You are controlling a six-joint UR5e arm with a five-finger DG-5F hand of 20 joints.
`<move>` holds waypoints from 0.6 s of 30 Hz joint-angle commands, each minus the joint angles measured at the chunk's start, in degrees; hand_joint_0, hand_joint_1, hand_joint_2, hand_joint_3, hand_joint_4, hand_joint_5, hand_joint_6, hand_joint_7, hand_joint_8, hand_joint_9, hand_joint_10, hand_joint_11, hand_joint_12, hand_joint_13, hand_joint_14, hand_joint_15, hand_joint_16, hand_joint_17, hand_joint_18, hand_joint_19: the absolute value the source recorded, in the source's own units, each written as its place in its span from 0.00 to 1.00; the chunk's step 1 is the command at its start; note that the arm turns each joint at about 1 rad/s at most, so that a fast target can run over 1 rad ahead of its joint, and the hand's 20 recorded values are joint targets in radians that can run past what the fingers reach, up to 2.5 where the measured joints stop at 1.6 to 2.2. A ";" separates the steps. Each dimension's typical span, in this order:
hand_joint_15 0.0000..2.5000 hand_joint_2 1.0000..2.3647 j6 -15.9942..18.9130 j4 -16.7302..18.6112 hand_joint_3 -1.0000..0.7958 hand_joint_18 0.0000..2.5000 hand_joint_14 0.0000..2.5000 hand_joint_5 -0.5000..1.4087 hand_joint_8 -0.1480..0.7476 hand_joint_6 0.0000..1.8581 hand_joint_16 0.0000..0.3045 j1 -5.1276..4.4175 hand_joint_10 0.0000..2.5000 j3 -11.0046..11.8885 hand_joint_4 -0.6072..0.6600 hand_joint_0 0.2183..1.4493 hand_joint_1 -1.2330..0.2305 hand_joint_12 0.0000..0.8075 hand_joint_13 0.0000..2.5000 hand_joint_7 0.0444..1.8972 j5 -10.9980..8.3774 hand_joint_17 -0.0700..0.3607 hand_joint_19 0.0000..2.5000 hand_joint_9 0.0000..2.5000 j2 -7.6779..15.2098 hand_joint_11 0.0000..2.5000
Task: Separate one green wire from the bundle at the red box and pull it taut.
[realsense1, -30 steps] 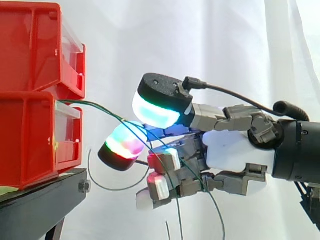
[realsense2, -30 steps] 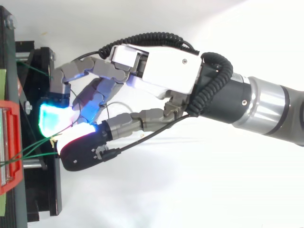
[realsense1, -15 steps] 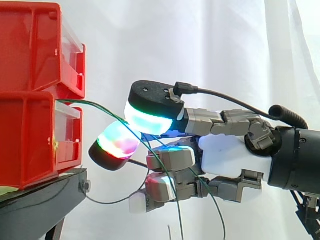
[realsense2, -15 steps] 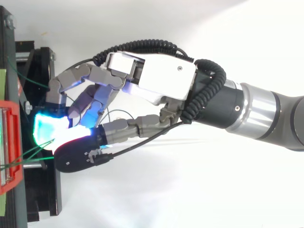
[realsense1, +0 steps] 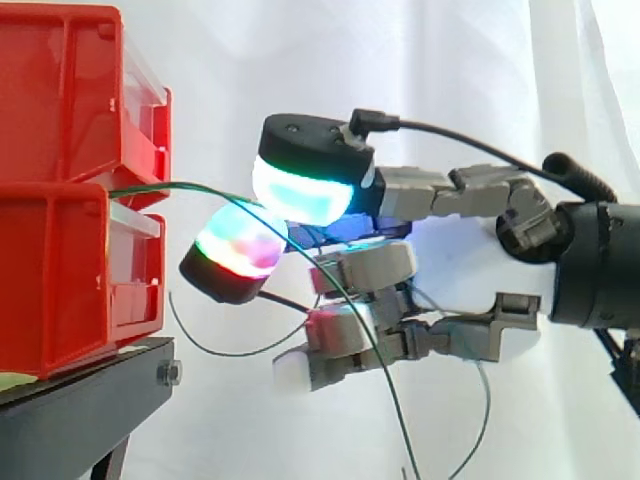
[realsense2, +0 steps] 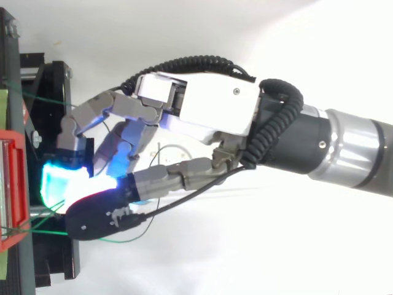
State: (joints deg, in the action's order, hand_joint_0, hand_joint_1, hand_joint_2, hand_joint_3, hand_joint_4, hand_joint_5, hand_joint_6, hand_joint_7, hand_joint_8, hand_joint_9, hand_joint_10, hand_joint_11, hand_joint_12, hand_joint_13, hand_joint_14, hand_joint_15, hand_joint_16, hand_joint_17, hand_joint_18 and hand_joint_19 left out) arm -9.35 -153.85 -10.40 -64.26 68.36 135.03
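White curtain (realsense1: pixel 450 80) behind. Just beside the red box (realsense1: pixel 60 270), the hand (realsense2: pixel 209 110) has pinched more than one green wire (realsense1: pixel 170 186) between its glowing pads (realsense1: pixel 300 190) and lifted them. The span leaving the box now runs straighter than half a second ago, so tautness is probably close.

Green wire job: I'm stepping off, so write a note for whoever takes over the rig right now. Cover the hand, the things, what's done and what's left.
The hand is shut on the green wires, which look pinched between two glowing pads close to the red box.
Things: the green wires come out at the top of the lower red box and run nearly straight to the pads. Past them they hang in a slack arc. Another thin wire loops loose under the pads.
Done: more than one wire gripped together.
Left: pick out one wire, draw the hand away from the box until the wire is taut, and check that the pinch holds.
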 commanded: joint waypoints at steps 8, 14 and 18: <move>0.44 0.02 2.58 -11.21 0.47 0.32 0.01 0.15 0.46 0.50 0.18 -1.02 0.39 0.10 0.57 0.35 0.33 0.43 0.50 0.40 0.54 0.44 0.19 0.46 -3.02 0.59; 0.44 0.02 4.43 -11.47 0.42 0.33 0.01 0.15 0.46 0.50 0.18 -1.02 0.45 1.06 0.56 0.35 0.31 0.43 0.51 0.41 0.54 0.44 0.19 0.46 -3.02 0.57; 0.44 0.01 5.31 -11.47 0.38 0.33 0.01 0.15 0.47 0.51 0.18 -1.02 0.45 1.33 0.57 0.37 0.31 0.43 0.51 0.41 0.54 0.44 0.19 0.46 -3.02 0.58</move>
State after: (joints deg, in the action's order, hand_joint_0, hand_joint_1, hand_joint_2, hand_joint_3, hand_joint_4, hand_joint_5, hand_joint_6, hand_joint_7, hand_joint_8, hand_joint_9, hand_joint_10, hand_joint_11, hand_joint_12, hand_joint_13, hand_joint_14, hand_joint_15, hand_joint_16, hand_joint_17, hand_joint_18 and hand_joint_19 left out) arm -4.77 -165.29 -11.45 -63.18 68.88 132.02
